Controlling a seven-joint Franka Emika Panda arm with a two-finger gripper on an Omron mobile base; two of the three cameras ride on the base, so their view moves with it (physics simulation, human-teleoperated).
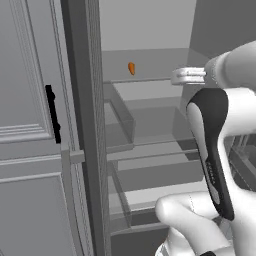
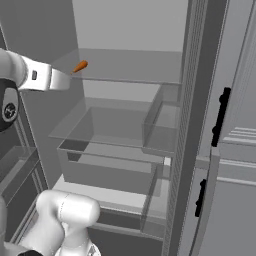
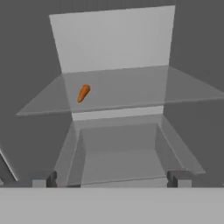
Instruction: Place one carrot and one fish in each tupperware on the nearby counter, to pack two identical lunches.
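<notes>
One orange carrot (image 1: 131,68) (image 2: 80,66) (image 3: 83,92) lies on the upper glass shelf (image 3: 131,92) inside an open fridge, toward the shelf's left side in the hand view. My gripper (image 3: 113,180) (image 1: 177,76) (image 2: 62,80) hovers in front of that shelf at about its height, a little short of the carrot and apart from it. Its jaws stand wide open with nothing between them. The fish, the tupperware and the counter are out of view.
Below the shelf sit clear drawers (image 2: 110,130) and further shelves (image 1: 150,150). A grey cabinet door with a black handle (image 1: 52,114) (image 2: 222,117) stands beside the opening. Door bins (image 1: 120,117) line the inner edge.
</notes>
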